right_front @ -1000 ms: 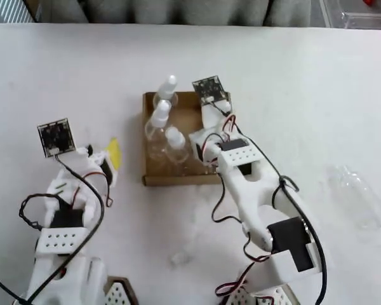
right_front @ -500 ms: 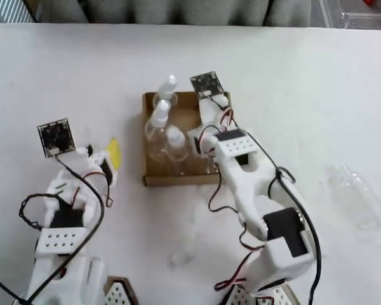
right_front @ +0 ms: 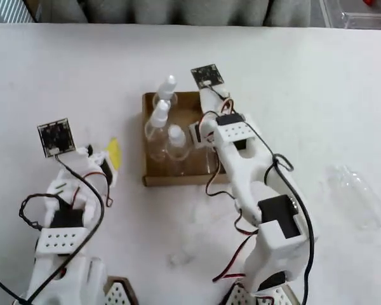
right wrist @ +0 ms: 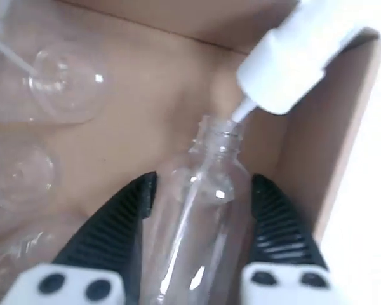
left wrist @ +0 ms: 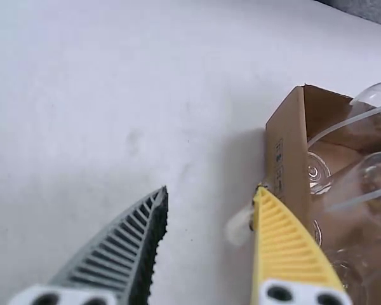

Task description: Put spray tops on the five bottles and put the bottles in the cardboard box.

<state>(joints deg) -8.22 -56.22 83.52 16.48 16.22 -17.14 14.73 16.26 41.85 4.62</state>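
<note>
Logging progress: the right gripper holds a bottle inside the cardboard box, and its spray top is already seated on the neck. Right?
Not quite. The right gripper holds the bottle inside the cardboard box, but the spray top is not seated: it tilts above the neck, only its thin tube inside the bottle. The right wrist view shows this.

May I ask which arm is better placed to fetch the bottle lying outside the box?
Right, probably: the loose bottle lies on its side of the cardboard box, the left gripper opposite; the right gripper must first release the held bottle.
</note>
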